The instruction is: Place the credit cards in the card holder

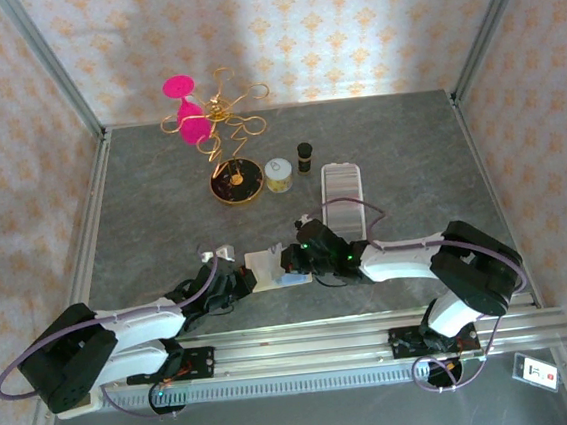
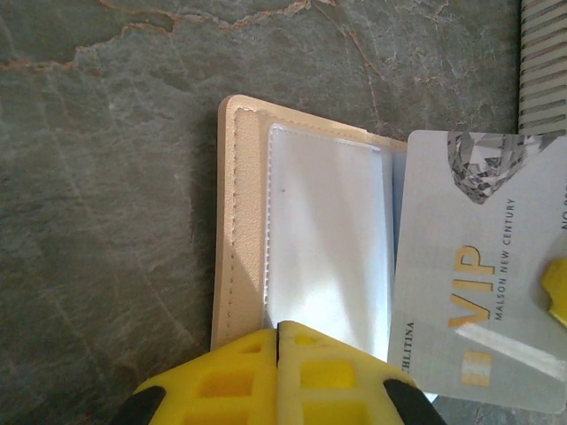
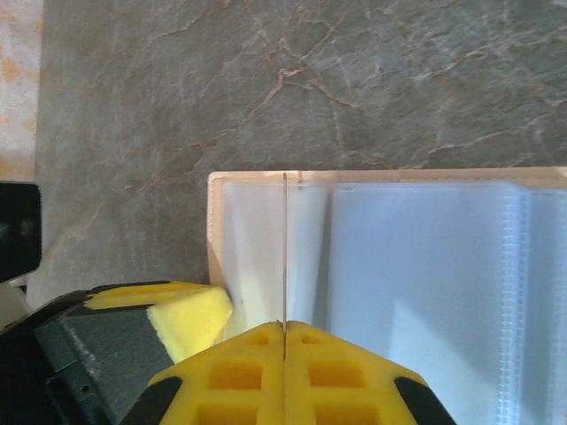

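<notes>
Left arm [image 1: 133,322] and right arm [image 1: 408,256] reach low to the counter's [image 1: 162,204] near-edge middle. Left end effector [image 2: 277,345]: fingers together, tips on the open card holder [image 2: 239,221]. Right end effector [image 3: 283,350]: clamped on a card [image 2: 478,283]. Left wrist gives its VIP face; right wrist, its thin edge over the clear sleeves [image 3: 416,283].

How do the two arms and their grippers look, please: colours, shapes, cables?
The left arm and the right arm have white links, black joints and a looping purplish cable each. The left gripper and the right gripper have bright yellow fingers with square recesses, on black bodies.
</notes>
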Robot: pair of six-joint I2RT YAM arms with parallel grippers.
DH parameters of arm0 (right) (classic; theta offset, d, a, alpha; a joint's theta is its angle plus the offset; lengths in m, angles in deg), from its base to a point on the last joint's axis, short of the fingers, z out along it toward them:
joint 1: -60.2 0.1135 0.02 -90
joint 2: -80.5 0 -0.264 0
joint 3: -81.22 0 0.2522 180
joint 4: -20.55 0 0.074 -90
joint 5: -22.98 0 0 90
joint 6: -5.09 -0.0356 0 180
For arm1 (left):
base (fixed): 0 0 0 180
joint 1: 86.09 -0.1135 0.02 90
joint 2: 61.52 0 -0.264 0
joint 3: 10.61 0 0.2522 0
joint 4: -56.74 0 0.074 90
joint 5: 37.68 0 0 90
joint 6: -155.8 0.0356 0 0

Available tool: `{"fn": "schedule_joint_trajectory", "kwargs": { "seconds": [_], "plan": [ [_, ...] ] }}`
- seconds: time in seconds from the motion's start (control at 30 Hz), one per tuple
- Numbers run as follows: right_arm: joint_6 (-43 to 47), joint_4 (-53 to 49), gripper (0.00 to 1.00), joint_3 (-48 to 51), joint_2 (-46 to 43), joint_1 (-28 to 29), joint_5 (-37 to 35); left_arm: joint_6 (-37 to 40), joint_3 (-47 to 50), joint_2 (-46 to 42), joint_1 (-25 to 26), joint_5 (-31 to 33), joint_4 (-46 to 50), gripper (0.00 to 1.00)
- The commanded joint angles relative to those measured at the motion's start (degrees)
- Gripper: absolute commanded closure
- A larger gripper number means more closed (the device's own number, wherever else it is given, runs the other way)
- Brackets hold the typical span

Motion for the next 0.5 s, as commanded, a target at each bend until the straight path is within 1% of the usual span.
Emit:
{"fn": "schedule_joint_trajectory", "kwargs": {
  "seconds": [0.0,0.1,0.33,0.47],
  "plan": [
    [-0.9,-1.0,1.0,1.2,-1.2,0.2,-4.1,1.0,0.9,0.8,-0.1,0.5,0.6,1.0],
    [-0.7,-2.0,1.0,1.2,-1.5,0.1,-4.6,0.8,0.9,0.7,0.0,0.4,0.5,1.0],
    [-3.0,2.6,1.0,2.7,-1.1,0.2,-1.8,0.5,1.3,0.6,0.2,0.4,0.1,1.0],
    [-3.5,2.2,1.0,2.8,-1.4,0.2,-1.2,0.6,1.2,0.9,0.2,0.3,-0.1,1.0]
  ]
}}
